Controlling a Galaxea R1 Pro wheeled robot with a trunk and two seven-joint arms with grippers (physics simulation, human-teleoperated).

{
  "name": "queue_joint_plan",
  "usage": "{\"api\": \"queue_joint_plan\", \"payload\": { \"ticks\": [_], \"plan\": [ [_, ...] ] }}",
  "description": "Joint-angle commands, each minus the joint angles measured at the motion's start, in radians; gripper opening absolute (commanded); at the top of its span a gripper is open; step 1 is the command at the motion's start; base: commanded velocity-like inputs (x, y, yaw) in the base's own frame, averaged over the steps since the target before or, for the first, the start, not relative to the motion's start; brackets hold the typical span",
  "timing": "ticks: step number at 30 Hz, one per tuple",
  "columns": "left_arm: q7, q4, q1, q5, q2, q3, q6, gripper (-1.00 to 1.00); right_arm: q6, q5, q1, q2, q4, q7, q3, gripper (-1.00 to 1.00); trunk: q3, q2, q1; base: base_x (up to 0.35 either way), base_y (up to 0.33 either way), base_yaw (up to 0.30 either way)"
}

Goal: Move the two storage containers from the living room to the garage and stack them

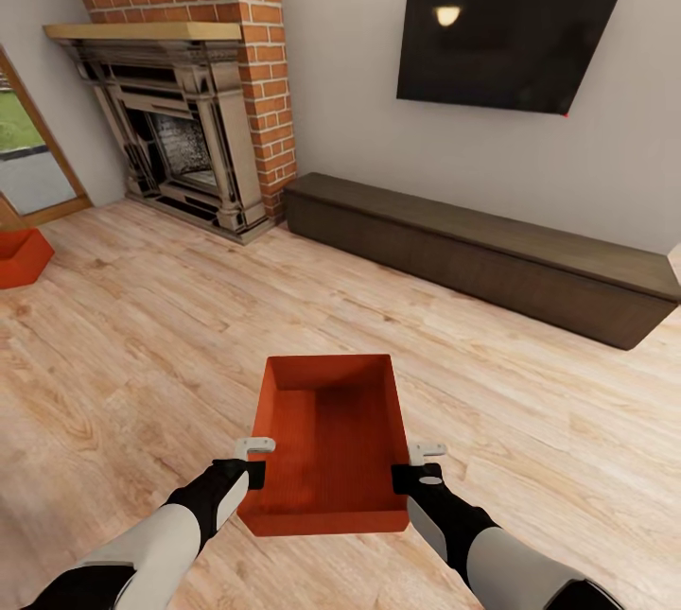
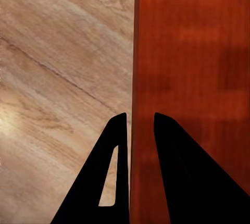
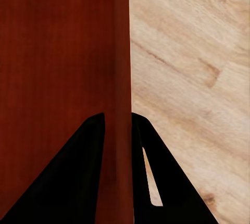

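An orange-red storage container (image 1: 331, 444) hangs in front of me above the living room's wood plank floor, open side up. My left gripper (image 1: 255, 473) is shut on its left wall (image 2: 136, 78), one finger inside and one outside. Over on the other side, my right gripper (image 1: 409, 476) clamps the right wall (image 3: 124, 67) the same way. A second orange-red container (image 1: 19, 255) sits on the planks at the far left, partly cut off by the picture's edge.
A brick fireplace (image 1: 189, 118) stands at the back left beside a glass door (image 1: 24, 147). A long dark low bench (image 1: 473, 251) runs along the wall under a TV (image 1: 506, 38). Wood floor (image 1: 142, 355) spreads between them.
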Motion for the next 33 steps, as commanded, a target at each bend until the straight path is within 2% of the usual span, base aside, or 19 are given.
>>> {"api": "queue_joint_plan", "payload": {
  "ticks": [1, 33],
  "plan": [
    [0.006, -0.001, 0.000, -0.008, 0.012, -0.013, 0.008, -1.00, 0.006, -0.005, -0.001, -0.001, -0.005, 0.013, 0.016, -1.00, 0.002, 0.007, -0.004, 0.000, 0.000, 0.000],
    [0.006, -0.001, 0.000, -0.008, 0.012, -0.013, 0.008, -1.00, 0.005, -0.005, -0.001, -0.001, -0.005, 0.020, 0.016, -1.00, 0.103, 0.231, -0.127, 0.000, 0.000, 0.000]
  ]
}}
